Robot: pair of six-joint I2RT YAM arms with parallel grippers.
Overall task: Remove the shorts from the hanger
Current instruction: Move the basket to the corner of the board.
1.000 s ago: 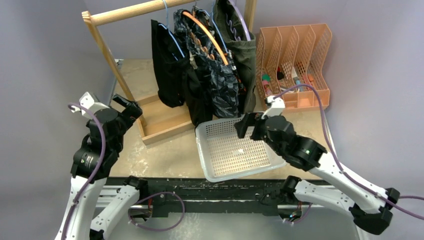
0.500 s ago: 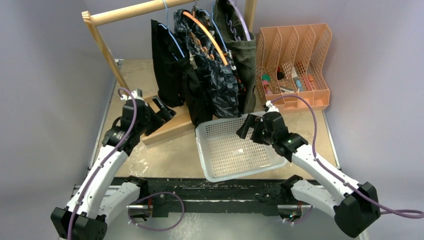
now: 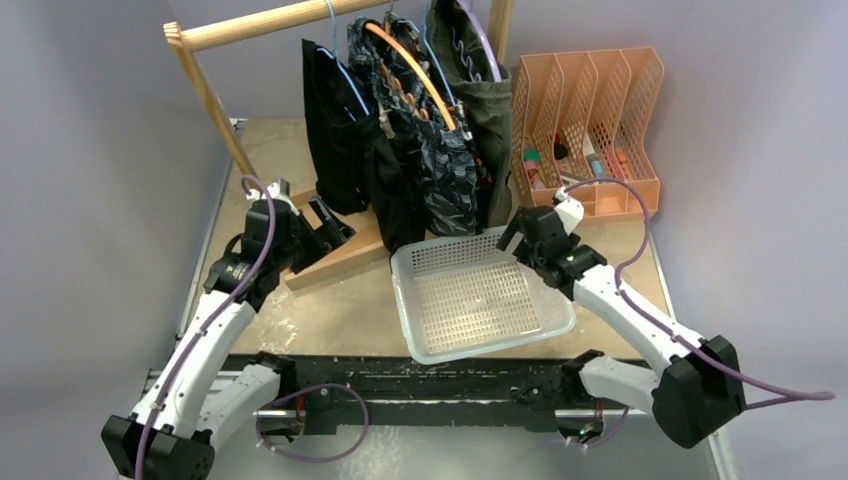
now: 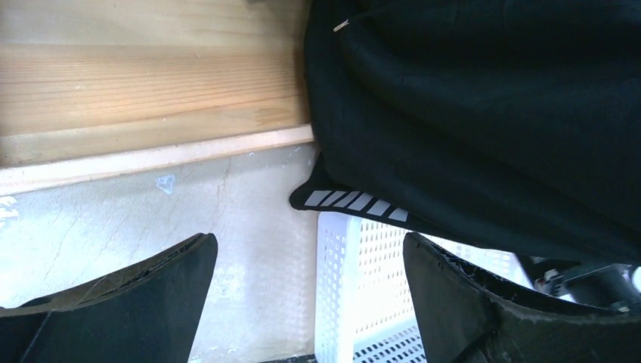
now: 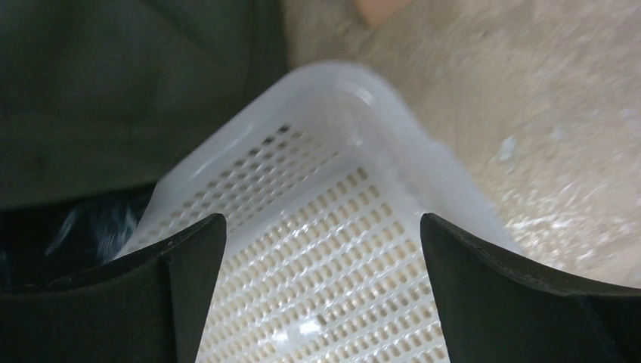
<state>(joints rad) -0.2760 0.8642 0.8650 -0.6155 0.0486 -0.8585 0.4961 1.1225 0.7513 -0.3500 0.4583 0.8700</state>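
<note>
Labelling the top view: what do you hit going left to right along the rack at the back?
rack post → black shorts → wavy-patterned shorts → olive shorts → organizer

Four shorts hang crowded together from the wooden rail [image 3: 270, 22] — plain black pair [image 3: 335, 140] leftmost, orange-blotched pair [image 3: 398, 92] and wavy navy-black pair [image 3: 445, 175] in the middle, olive green pair [image 3: 487, 110] rightmost — all drooping limp.

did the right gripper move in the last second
Yes. The right gripper has shifted right and back, from just inside the white basket's far rim to its far right corner, nearer the orange file organizer.
</note>
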